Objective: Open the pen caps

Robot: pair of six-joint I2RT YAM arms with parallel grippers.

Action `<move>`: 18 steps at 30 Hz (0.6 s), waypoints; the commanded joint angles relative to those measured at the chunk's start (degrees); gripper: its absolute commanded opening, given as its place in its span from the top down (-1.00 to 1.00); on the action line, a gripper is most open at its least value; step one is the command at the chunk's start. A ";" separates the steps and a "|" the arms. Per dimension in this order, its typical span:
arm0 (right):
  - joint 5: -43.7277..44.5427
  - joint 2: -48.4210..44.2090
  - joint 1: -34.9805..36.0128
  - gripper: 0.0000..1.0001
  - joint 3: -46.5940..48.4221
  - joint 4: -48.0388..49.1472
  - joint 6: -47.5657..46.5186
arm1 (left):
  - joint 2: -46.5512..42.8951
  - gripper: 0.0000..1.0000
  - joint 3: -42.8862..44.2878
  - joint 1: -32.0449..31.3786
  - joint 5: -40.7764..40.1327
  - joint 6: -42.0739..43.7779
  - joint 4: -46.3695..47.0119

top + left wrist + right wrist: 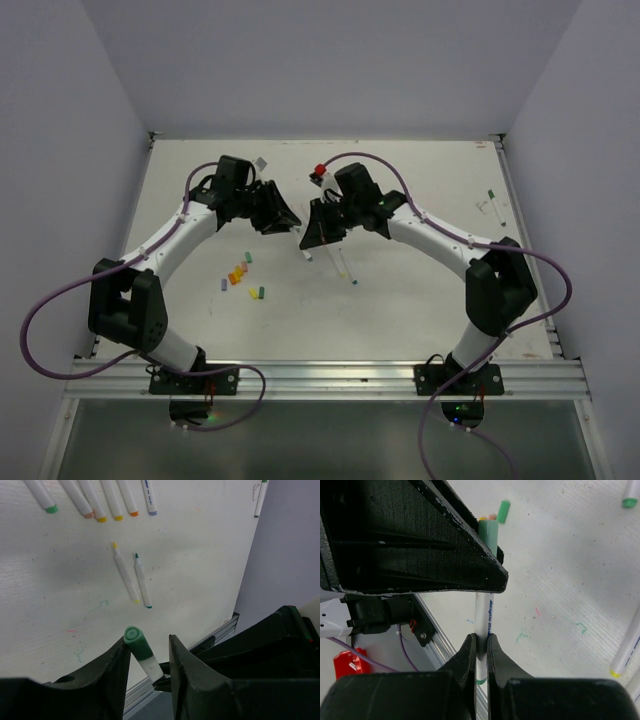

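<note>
My right gripper (480,637) is shut on the white barrel of a pen (483,615) and holds it out towards the left arm. The pen's green cap (135,642) sits between the fingers of my left gripper (148,639). The cap leans on the left finger, and a gap shows between it and the right finger. In the top view both grippers (288,220) (312,228) meet above the table's middle. Several loose pen caps (240,272) lie on the table to the left. Two uncapped pens (126,574) (143,581) lie side by side.
A row of several uncapped pens (107,500) lies at the top of the left wrist view. One more pen lies at the far right of the table. A red object (320,169) sits behind the right arm. The metal rail (330,378) runs along the near edge.
</note>
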 commanded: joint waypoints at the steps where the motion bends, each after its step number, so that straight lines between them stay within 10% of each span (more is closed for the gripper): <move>1: -1.50 -1.53 0.72 1.00 -0.72 1.83 0.59 | -0.20 0.24 -0.20 0.29 2.34 -0.77 0.95; 15: -1.23 -1.71 1.42 1.00 -0.63 1.91 0.77 | -0.29 0.96 -0.64 1.08 1.55 -0.33 0.43; 18: -0.79 -1.45 1.51 0.49 -0.02 2.09 0.68 | -0.47 1.00 -0.90 1.08 2.08 -0.33 0.51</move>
